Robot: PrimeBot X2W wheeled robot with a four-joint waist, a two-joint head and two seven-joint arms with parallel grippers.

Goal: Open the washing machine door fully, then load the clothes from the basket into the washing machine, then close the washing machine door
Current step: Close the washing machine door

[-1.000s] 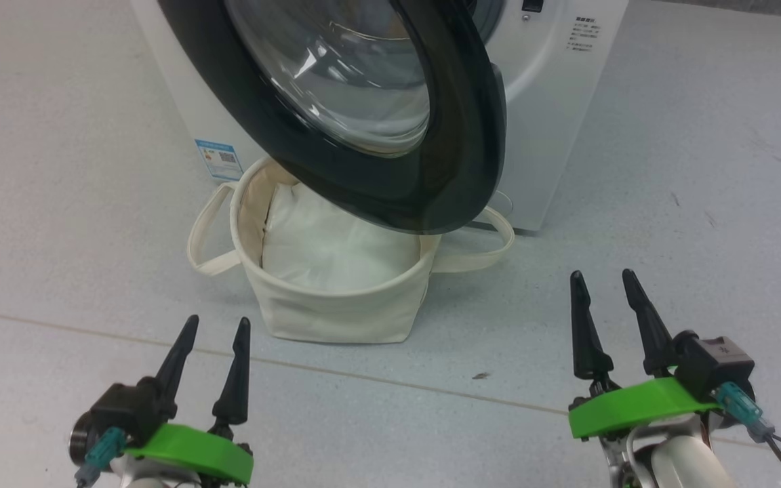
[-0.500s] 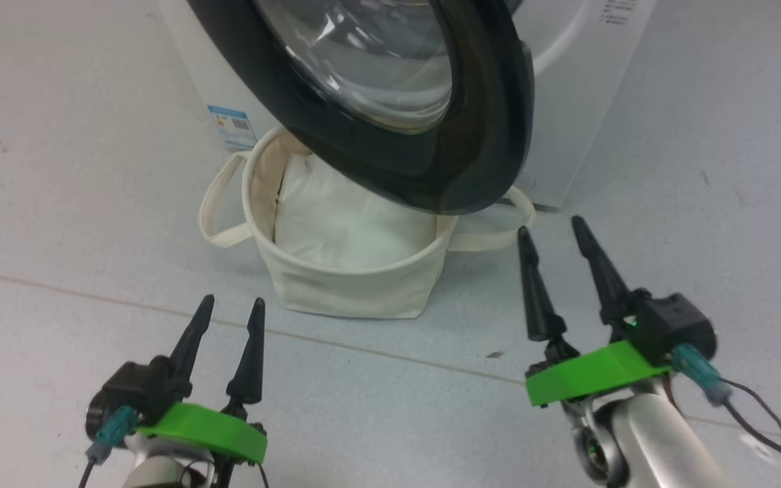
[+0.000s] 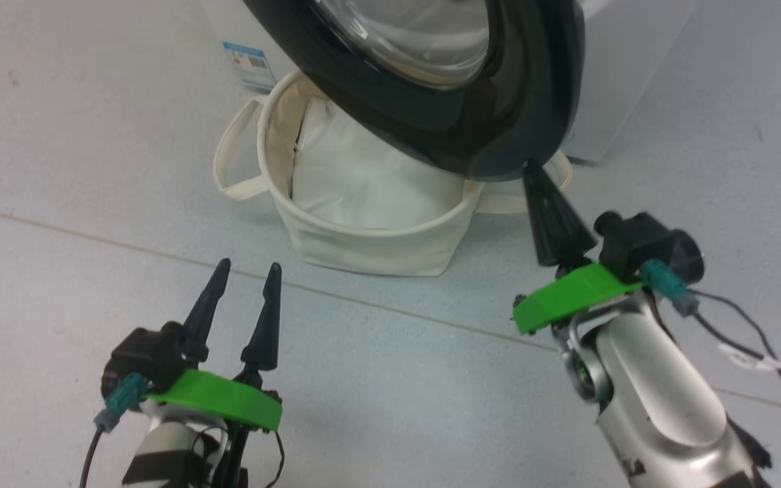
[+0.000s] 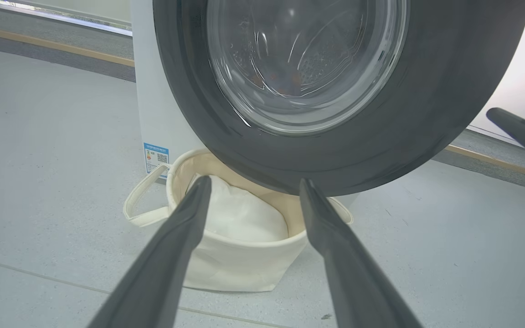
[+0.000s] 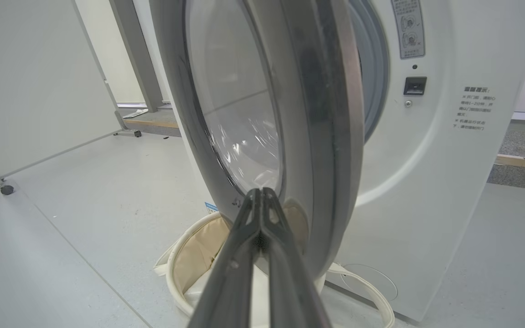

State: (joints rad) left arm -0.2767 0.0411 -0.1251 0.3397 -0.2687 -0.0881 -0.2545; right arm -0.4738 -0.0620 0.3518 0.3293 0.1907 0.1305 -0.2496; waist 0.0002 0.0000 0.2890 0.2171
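Head view: the right gripper (image 3: 534, 173) has snapped shut, empty, and moved to the lower rim of the door (image 3: 499, 122); it hangs part-open over the basket (image 3: 370, 240) by the washer (image 3: 634, 68); left gripper (image 3: 248, 267) spread, idle; likely next, nudging the door wider.

a test lab: bare grey floor (image 5: 62, 237), white partition (image 5: 30, 82) on casters.

Basket (image 3: 370, 247) on floor (image 3: 58, 285) before washing machine (image 3: 634, 81), under swung-out door (image 3: 539, 88) (pillow-like bundle (image 3: 363, 183) inside basket).
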